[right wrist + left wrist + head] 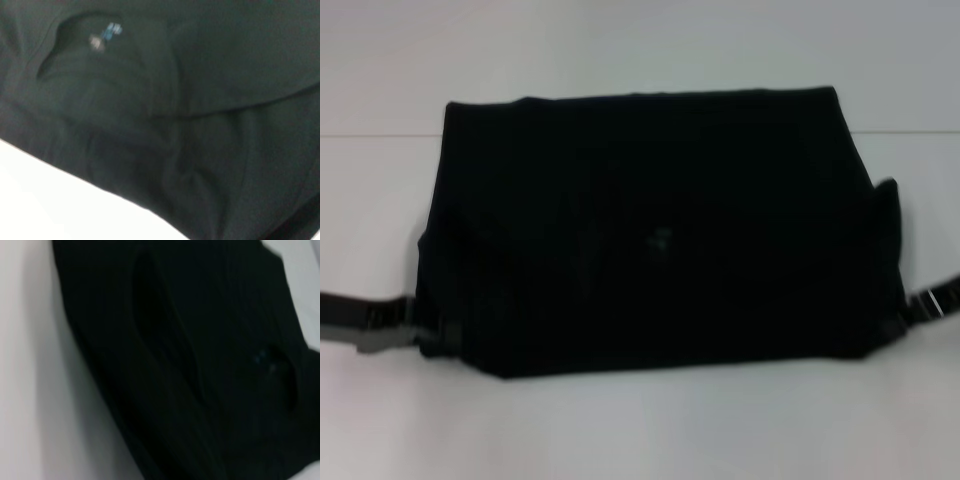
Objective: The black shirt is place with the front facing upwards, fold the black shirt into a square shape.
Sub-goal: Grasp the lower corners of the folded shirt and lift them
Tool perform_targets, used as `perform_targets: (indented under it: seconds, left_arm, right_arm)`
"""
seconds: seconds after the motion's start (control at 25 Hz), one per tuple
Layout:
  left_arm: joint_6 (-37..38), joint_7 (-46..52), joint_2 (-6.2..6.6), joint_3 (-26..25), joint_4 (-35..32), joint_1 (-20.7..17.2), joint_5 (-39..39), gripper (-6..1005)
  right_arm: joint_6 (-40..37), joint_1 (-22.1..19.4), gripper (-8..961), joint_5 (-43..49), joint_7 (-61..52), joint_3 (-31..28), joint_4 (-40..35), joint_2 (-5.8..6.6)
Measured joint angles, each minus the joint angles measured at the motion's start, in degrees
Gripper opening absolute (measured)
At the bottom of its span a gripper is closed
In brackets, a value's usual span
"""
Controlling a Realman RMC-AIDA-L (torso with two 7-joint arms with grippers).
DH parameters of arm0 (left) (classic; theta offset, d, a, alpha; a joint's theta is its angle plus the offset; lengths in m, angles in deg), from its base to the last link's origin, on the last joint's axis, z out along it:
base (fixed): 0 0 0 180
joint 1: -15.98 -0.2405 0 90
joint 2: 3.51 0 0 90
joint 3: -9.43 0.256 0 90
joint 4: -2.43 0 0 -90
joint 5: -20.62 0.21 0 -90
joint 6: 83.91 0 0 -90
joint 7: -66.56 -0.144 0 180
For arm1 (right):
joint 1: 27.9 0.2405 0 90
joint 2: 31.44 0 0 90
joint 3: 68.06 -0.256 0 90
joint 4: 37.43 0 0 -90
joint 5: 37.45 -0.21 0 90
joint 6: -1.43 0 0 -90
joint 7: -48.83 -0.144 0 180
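Head view: black shirt (650, 230) already folded into a broad rectangle on the counter (640, 430), not yet square. Left gripper (420, 335) and right gripper (900, 315) at its side edges; grip state impossible to tell.

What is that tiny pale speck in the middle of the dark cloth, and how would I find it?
Start at the white table and the black shirt lying folded across it, with the left gripper and right gripper at its two near corners. Near the cloth's middle sits the small neck label. It is the only bluish-pale mark on otherwise plain black fabric.
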Motion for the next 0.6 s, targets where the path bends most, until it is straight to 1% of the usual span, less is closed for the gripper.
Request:
perform_targets:
  seconds: [0.12,0.24,0.32,0.48,0.6]
  left_arm:
    - [6.1,-0.2,0.25,0.1,-0.1,0.4,3.8,13]
    - [12.9,-1.6,0.28,0.3,-0.2,0.9,9.3,13]
    - [16.3,-2.7,0.28,0.4,-0.2,1.2,11.6,13]
    - [21.4,-4.9,0.26,1.7,-0.2,1.4,13.3,13]
    - [24.5,-7.5,0.07,2.7,0.2,1.5,13.4,13]
  right_arm:
    - [-6.5,-1.4,9,0.6,2.9,0.0,-0.5,0.02]
    - [-12.0,-3.2,9,1.2,6.0,0.0,-0.5,-0.39]
    - [-15.2,-4.3,9,1.6,8.3,0.0,-0.5,-0.61]
    - [-20.7,-6.2,10,1.6,13.2,-0.2,-0.2,-0.98]
    - [-22.0,-6.9,10,1.7,14.6,-0.2,-0.2,-1.25]
